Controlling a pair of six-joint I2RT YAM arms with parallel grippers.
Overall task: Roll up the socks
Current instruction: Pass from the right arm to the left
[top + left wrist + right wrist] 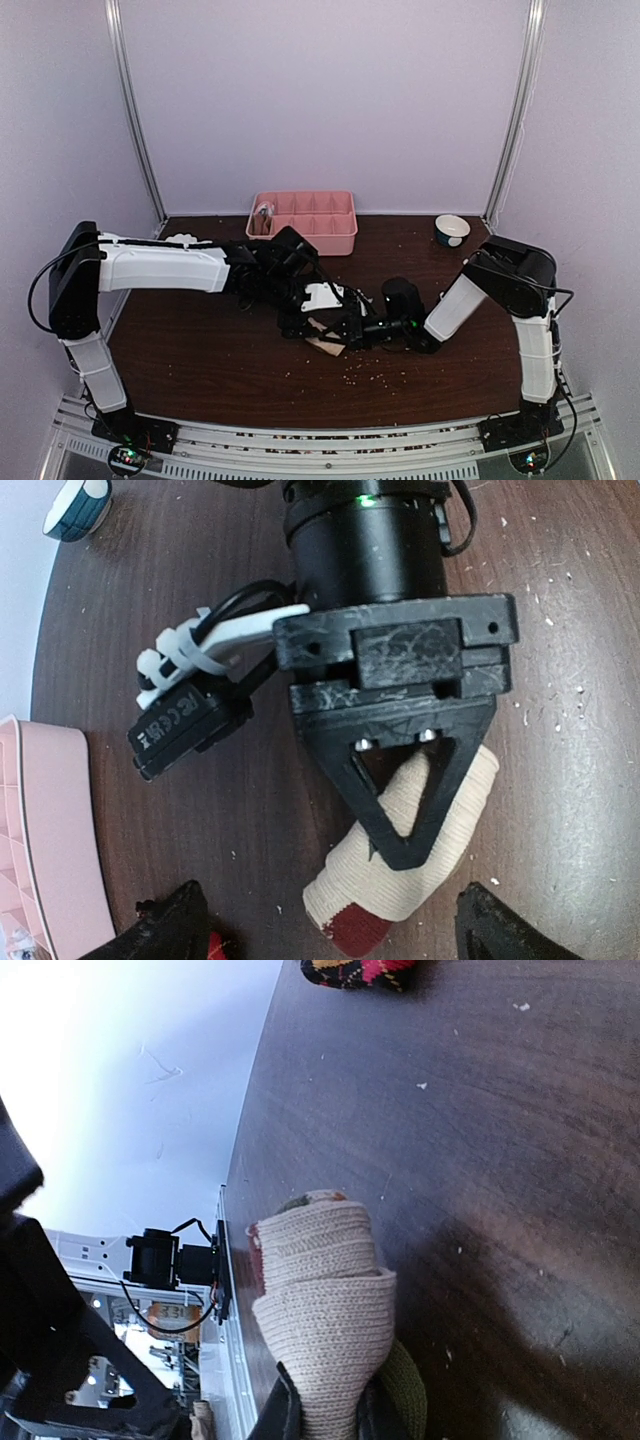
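Observation:
A cream sock (385, 885) with a dark red end lies partly rolled on the dark table. It also shows in the right wrist view (320, 1300), with an olive part (405, 1390) beside it. My right gripper (325, 1415) is shut on its end, also seen in the left wrist view (400, 852) and the top view (347, 333). My left gripper (340, 930) is open, its fingers wide on either side of the sock, just above it (320, 318). A black sock with red patches (360, 970) lies apart on the table.
A pink compartment tray (330, 238) stands at the back, with a small greyish item in its left cell. Its corner shows in the left wrist view (40, 830). A small bowl (452, 230) sits at the back right. Crumbs are scattered over the table.

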